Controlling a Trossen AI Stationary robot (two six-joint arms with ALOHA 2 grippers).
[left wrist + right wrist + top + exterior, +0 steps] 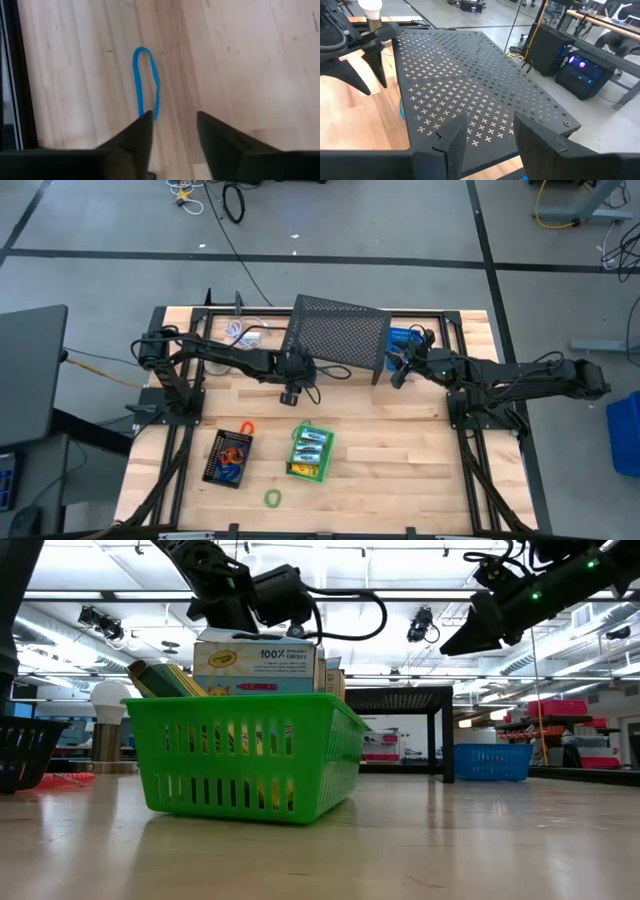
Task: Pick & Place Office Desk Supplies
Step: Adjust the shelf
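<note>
One blue loop (145,82) lies below our left gripper's (174,122) half-open, empty fingers; next we close.

Robotics lab or workshop: taped concrete floor (400,220), loose cables (232,200) at upper frame, ceiling strip lights (420,595), computer tower (555,50).

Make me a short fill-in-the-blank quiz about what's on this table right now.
1. The left claw points down at a ____ loop lying on the wood.
2. The crayon boxes sit in a ____ basket.
3. The right claw faces a black perforated ____.
4. One green loop lies alone near the table's ____ edge.

Missing words: blue; green; shelf; front
</note>
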